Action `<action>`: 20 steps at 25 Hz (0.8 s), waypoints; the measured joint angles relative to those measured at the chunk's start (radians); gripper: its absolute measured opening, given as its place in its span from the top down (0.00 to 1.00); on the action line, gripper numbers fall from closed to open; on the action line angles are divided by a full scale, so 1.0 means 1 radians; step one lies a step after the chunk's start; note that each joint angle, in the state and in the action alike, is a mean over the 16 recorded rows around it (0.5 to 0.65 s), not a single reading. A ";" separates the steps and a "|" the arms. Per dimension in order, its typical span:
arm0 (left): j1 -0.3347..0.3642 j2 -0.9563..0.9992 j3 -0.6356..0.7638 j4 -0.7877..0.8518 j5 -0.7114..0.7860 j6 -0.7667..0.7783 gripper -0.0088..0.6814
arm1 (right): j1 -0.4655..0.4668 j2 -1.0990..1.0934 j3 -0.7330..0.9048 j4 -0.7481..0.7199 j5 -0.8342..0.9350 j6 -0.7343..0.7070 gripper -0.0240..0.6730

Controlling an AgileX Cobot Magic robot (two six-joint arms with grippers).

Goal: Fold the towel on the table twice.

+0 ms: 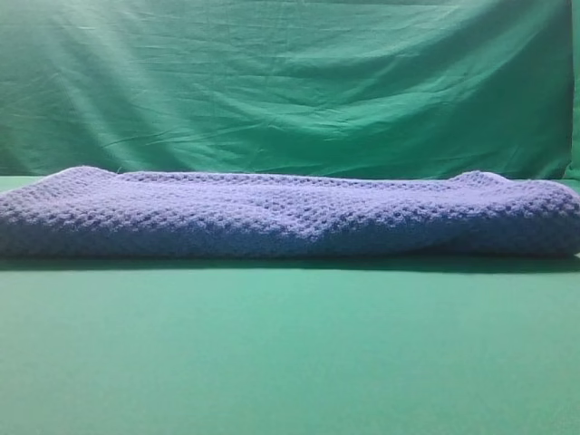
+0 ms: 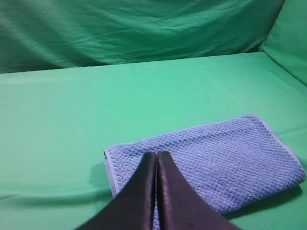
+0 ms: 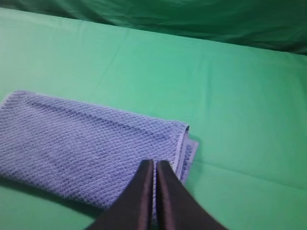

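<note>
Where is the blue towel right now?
The towel lies folded on the green table, stretching across the exterior high view, just before the wrinkled backdrop.

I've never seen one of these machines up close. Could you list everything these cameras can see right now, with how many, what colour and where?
Blue-grey waffle-knit towel: one, blue-grey with a thin pale edge, lying folded in a long rectangle across the middle of the table.
Smooth matte green table: one, green, the flat surface under the towel.
Wrinkled green fabric backdrop: one, darker green, hanging behind the table.
Left gripper: one, black, fingers pressed together, above the towel's left end in the left wrist view.
Right gripper: one, black, fingers pressed together, above the towel's right end in the right wrist view.
</note>
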 joint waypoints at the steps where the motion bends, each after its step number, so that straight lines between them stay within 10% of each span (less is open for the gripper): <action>1: 0.000 -0.029 0.003 0.030 0.009 -0.023 0.99 | 0.000 -0.025 0.017 -0.007 -0.005 0.005 0.97; 20: 0.000 -0.582 0.441 0.239 -0.035 -0.189 0.99 | 0.000 -0.491 0.406 -0.004 -0.195 -0.050 0.97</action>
